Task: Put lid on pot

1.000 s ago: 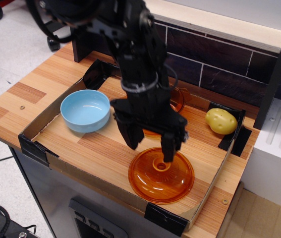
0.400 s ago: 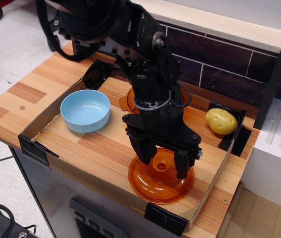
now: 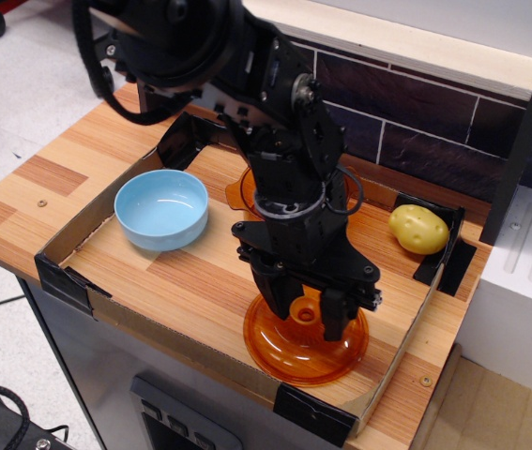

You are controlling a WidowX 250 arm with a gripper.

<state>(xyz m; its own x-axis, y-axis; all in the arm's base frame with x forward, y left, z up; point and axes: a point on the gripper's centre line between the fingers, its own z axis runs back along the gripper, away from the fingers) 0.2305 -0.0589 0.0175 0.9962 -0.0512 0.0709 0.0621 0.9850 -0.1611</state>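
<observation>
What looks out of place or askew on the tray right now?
Nothing stands out. The lid lies flat, knob up, the gripper straddling the knob. The pot behind the arm, the blue bowl and the potato look undisturbed.

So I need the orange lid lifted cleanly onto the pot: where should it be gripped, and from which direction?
Probably by the small ring knob at the centre of the lid, coming straight down from above. The lid lies flat with its dome up, so the knob is the only raised part; the rim is wide and sits low on the wood. The gripper already straddles the knob, fingers either side.
</observation>
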